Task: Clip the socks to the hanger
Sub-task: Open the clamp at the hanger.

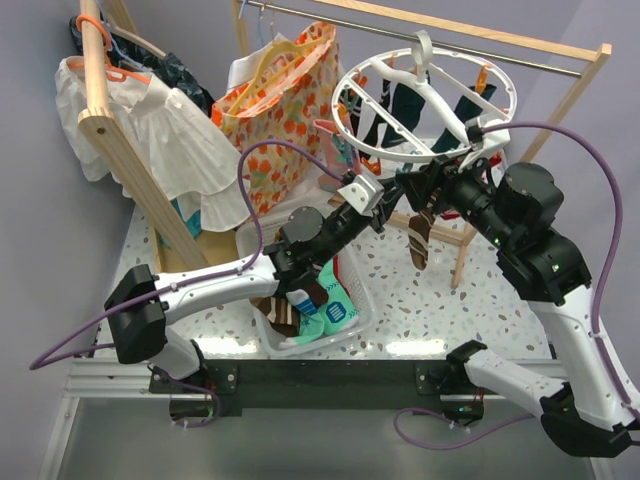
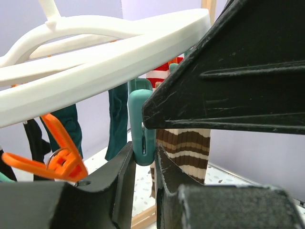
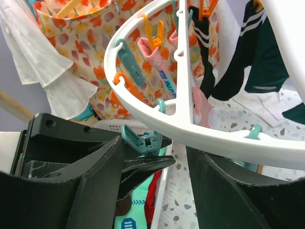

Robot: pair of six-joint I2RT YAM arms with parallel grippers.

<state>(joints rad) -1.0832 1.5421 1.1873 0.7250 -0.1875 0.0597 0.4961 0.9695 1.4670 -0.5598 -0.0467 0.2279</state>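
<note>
The white ring hanger [image 1: 354, 78] hangs from the metal rod with several socks clipped on it. My left gripper [image 2: 143, 162] is shut on a teal clip [image 2: 142, 129] under the rim [image 2: 119, 62]. Right behind it hangs a brown sock with cream stripes [image 2: 188, 145] [image 1: 420, 238]; its top is hidden by my right gripper's finger [image 2: 238, 71]. My right gripper [image 3: 155, 145] stands open, with the hanger rim [image 3: 214, 136] crossing between its fingers and the teal clip [image 3: 143, 140] by its left finger. Both grippers [image 1: 385, 192] [image 1: 422, 183] meet at the near rim.
A white basket [image 1: 355, 320] below holds teal, brown and red socks [image 1: 330, 305]. A floral bag [image 1: 280, 110] and a white shirt [image 1: 170, 140] on an orange clothes hanger stand at back left. The wooden rail [image 1: 450, 30] runs behind. An orange clip [image 2: 62, 160] dangles left of the left gripper.
</note>
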